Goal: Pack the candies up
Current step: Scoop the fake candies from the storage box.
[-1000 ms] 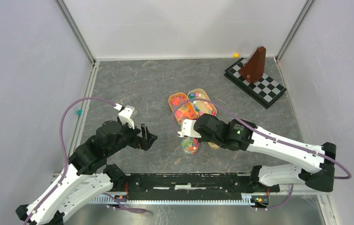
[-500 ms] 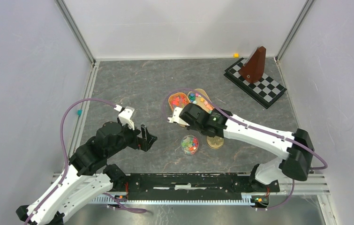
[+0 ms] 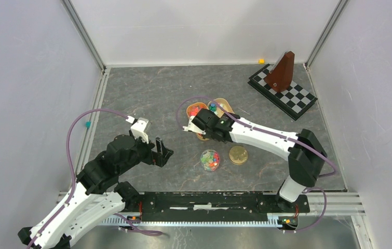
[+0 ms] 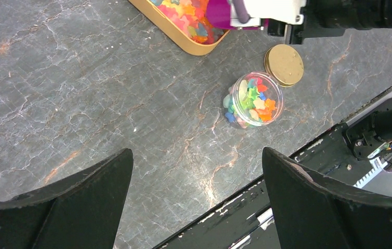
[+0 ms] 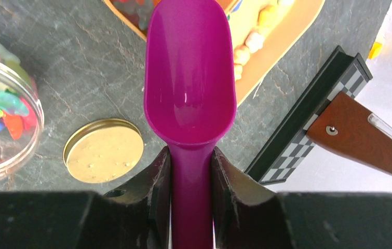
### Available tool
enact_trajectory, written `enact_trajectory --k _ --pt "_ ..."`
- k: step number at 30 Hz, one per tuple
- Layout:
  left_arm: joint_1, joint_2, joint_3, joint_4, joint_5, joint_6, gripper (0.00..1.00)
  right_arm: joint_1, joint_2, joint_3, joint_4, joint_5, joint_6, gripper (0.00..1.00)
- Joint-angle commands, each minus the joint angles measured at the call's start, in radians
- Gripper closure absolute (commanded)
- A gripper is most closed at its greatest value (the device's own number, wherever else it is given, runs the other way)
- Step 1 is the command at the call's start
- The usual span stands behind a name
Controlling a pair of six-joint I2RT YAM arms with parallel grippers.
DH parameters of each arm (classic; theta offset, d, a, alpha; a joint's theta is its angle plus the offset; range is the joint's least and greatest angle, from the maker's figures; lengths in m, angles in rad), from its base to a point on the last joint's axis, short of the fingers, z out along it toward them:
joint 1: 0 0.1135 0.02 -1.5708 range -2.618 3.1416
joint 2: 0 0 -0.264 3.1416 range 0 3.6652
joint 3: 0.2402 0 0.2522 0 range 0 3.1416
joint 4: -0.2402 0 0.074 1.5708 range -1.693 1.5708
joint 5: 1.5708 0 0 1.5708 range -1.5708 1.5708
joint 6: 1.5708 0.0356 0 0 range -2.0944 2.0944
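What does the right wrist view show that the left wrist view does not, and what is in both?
Only right wrist: the empty inside of the purple scoop, the right gripper shut on its handle, and the checkered board. Only left wrist: the open left gripper and the whole mouth of the jar. Both: the gold lid, the candies in the jar, the tan tray.

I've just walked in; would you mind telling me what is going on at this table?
The right gripper is clamped on the handle of a purple scoop, which is empty and hangs over the tan trays of loose candies. An open clear jar, already partly filled, stands on the table with its gold lid lying beside it. The left gripper is open, holds nothing and hovers to the left of the jar.
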Motion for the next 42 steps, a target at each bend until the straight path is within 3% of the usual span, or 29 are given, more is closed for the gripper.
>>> enact_trajectory --k 1,11,22,42 --pt "0.002 -0.004 -0.005 0.041 -0.015 0.033 0.00 -0.009 0.049 0.091 0.031 -0.039 -0.028 1.00" --pt "0.002 -0.008 -0.009 0.040 -0.027 0.040 0.00 -0.009 0.156 0.162 0.032 -0.091 -0.033 1.00" --pt "0.002 -0.011 -0.011 0.041 -0.037 0.043 0.00 -0.035 0.221 0.179 0.096 -0.128 0.083 1.00" --pt "0.002 -0.010 -0.011 0.040 -0.041 0.041 0.00 -0.089 0.175 -0.002 0.380 -0.116 0.215 1.00"
